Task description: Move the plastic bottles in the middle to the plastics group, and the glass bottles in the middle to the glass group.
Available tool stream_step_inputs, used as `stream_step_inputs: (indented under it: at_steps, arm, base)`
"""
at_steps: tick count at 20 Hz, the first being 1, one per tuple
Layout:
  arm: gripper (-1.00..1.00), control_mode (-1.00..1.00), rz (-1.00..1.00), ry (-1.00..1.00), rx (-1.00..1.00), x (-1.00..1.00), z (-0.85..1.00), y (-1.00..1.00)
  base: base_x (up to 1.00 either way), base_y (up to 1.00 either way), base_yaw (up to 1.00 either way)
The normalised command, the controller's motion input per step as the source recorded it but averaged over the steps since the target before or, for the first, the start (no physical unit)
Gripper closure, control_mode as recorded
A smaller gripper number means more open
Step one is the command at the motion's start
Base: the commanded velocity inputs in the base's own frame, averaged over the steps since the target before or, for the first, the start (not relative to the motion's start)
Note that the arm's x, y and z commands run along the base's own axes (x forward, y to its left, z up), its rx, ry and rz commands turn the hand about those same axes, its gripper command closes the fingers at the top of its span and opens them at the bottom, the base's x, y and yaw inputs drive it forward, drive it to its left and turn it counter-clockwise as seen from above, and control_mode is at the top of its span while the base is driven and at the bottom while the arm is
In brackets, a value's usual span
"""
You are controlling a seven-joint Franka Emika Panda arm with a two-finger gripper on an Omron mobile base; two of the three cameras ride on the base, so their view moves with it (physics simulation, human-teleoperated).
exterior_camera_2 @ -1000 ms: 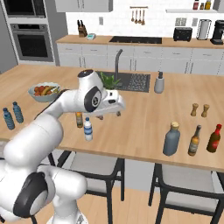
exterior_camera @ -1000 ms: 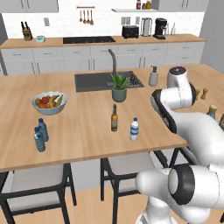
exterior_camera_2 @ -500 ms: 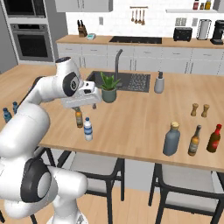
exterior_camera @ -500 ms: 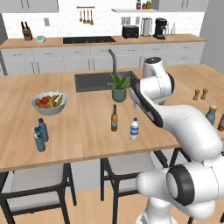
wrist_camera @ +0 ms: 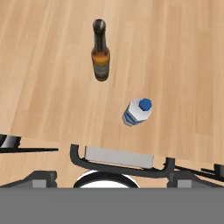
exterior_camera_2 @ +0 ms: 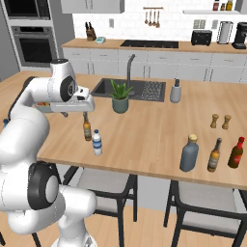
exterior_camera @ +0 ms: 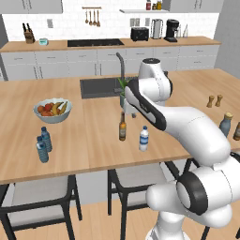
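— Water bottle point(exterior_camera: 144, 138) with the blue-and-white label: where does it stand?
— Upright on the wooden desk point(exterior_camera: 89, 140), near the front edge. Just beside it stands the slim amber bottle point(exterior_camera: 123, 127), also upright, the two apart and not touching.
— And the groups?
— Two blue-tinted bottles point(exterior_camera: 43, 143) stand close together at the desk's left end, in front of a fruit bowl point(exterior_camera: 52, 109). Well off to the right, the tall grey-blue bottle point(exterior_camera_2: 189, 153) stands next to a brown bottle point(exterior_camera_2: 214, 155) and a red one point(exterior_camera_2: 236, 152), with two wooden shakers point(exterior_camera_2: 220, 121) behind them.
— What of the fingers point(exterior_camera_2: 87, 103)?
— Spread wide, holding nothing. They hang high on the robot's side of the amber bottle, clear of it. From the hand's camera both middle bottles are seen from above, on bare wood.
— Anything else nearby?
— A potted plant point(exterior_camera_2: 119, 96) by the sink point(exterior_camera_2: 144, 90), and a grey soap dispenser point(exterior_camera_2: 176, 91) at its right.
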Motion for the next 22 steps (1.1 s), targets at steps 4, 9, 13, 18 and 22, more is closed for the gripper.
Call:
stream_step_inputs:
  at_steps: [4,9,13,18,22]
  arm:
    - [-1.00,-1.00,0.06,-0.17,0.13,0.20,-0.05,0.34]
    - [-1.00,-1.00,0.00,-0.08,0.07,0.39,-0.10,0.14]
    - [-1.00,-1.00,0.00,0.00,0.00,0.48,-0.14,0.07]
    - [-1.00,-1.00,0.00,0.16,-0.03,0.39,-0.04,0.00]
    - [-1.00,-1.00,0.00,0.20,-0.08,0.22,-0.11,0.00]
  base:
    - [0.00,0.00,0.00]
    - [0.00,0.00,0.00]
    - [0.00,0.00,0.00]
    - [0.00,0.00,0.00]
    - [0.00,0.00,0.00]
